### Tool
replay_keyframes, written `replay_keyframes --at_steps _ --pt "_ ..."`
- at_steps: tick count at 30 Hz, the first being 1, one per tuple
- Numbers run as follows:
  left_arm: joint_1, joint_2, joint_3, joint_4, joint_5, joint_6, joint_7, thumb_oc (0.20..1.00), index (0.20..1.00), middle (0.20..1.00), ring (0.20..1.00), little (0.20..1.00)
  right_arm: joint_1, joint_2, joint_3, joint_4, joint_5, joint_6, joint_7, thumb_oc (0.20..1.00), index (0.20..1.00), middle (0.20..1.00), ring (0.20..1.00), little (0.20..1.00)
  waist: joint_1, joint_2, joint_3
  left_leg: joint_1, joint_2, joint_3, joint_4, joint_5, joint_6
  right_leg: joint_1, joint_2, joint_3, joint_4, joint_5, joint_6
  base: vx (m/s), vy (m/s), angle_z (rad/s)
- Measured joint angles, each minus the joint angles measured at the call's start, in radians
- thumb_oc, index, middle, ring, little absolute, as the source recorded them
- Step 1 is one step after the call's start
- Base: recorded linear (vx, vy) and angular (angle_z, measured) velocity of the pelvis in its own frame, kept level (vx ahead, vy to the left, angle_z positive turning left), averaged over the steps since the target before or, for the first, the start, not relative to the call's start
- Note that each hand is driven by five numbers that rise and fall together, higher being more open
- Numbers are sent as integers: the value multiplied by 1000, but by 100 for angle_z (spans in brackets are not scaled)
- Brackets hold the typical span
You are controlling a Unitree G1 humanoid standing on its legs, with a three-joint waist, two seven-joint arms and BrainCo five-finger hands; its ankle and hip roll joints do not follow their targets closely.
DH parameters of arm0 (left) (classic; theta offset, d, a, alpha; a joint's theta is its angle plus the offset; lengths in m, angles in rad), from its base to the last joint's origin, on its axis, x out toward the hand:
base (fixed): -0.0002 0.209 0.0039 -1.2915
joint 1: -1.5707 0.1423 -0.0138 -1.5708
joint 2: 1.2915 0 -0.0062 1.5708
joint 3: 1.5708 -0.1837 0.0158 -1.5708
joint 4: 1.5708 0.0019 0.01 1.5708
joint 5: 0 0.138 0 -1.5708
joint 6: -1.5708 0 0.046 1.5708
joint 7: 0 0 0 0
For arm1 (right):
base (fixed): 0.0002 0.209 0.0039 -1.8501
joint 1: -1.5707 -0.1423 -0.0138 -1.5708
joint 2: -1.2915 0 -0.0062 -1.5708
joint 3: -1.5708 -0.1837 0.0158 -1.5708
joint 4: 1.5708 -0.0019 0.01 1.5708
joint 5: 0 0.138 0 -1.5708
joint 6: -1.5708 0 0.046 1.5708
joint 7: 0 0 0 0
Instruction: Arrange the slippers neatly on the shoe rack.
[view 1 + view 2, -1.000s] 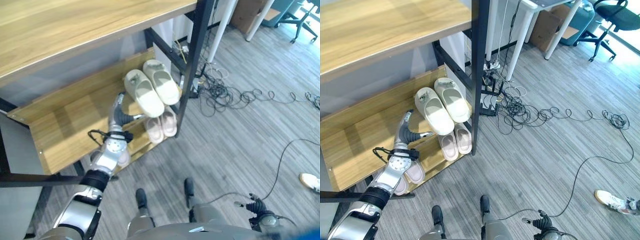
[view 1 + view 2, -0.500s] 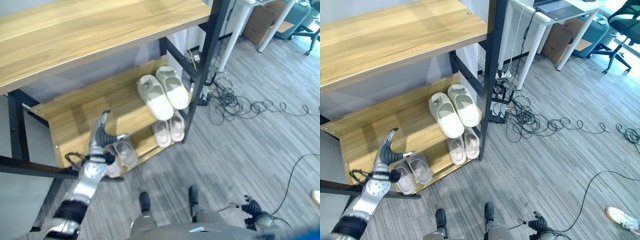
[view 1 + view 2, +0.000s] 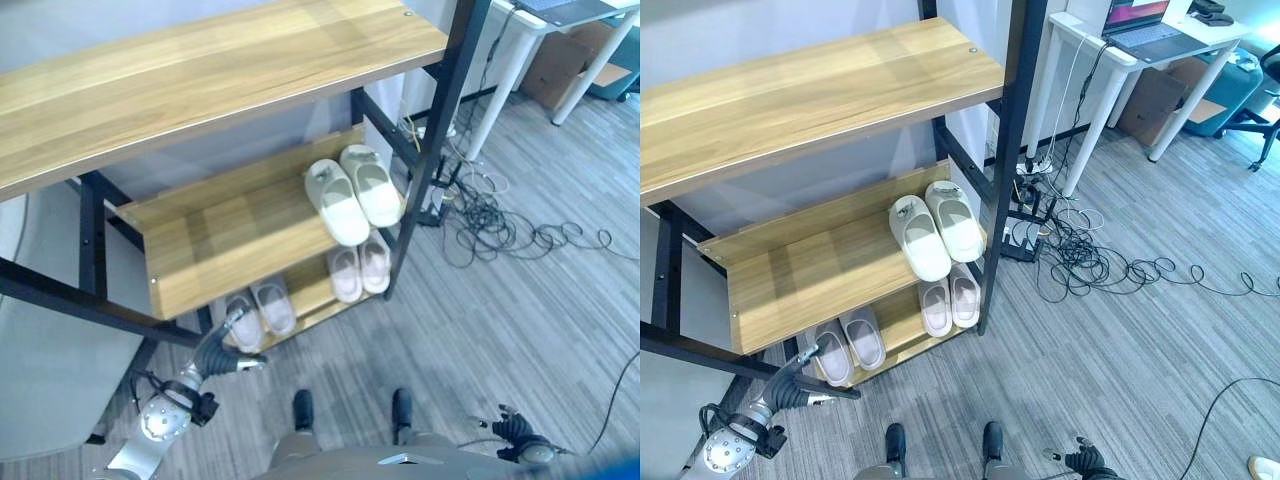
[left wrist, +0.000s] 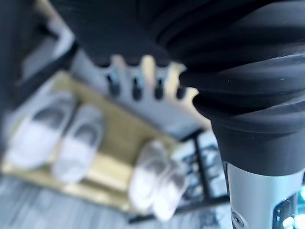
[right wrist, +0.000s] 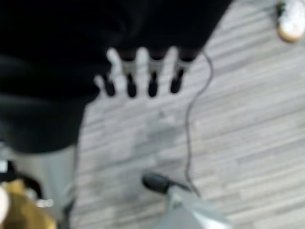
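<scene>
— Right, we're looking down at the shoe rack (image 3: 855, 265), a black metal frame with wooden shelves. Where are the slippers?

— We count three pairs. On the middle shelf (image 3: 810, 275), at the end by the black upright post, sits the cream pair (image 3: 936, 229): chunky, thick-soled, closed at the toe, lying side by side with the toes pointing out over the shelf's front edge.

— And below?

— On the bottom shelf (image 3: 312, 290), right under the cream ones, we have a pale pink pair (image 3: 949, 301), slimmer and lying parallel, touching each other. Further along that same shelf, toward the end away from the post, is a grey pair (image 3: 849, 347), also side by side, soles flat on the wood.

— What about our hands?

— Our left hand (image 3: 228, 347) hangs in front of the rack, low down, just before the grey pair and apart from it. Its fingers (image 4: 136, 85) reach out straight and loose, with nothing in them; in the left wrist view both bottom-shelf pairs show past the fingertips.

— And the right hand?

— Our right hand (image 3: 513, 432) is well away from the rack, down over the grey plank floor (image 3: 1110, 340). In its own wrist view its fingers (image 5: 151, 78) hang straight and relaxed, empty as well. A tangle of cables (image 3: 1080, 262) lies on the floor beyond the post.
</scene>
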Motion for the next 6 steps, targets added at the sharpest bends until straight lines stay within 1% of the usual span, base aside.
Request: replay_keyframes --at_steps 2,3,6 --pt "2 -50 -34 133 2 30 -18 1000 1000 1000 1000 1000 1 3 0 4 0 -1 2 1000 1000 1000 1000 1000 -14 -3 -3 0 0 -1 0 -1 0 -1 0 0 0 -1 0 16 7 0" --pt "2 -107 -48 239 7 36 -25 1000 1000 1000 1000 1000 10 1 0 10 0 0 3 1000 1000 1000 1000 1000 -14 -7 -3 0 0 -1 0 0 0 0 0 0 0 -1 0 0 0 0" --pt "-33 -195 -70 444 77 56 -20 1000 1000 1000 1000 1000 24 8 5 17 0 0 4 1000 1000 1000 1000 1000 -20 -11 -3 3 -1 -1 0 -1 0 4 -1 0 0 -2 1 24 38 1"
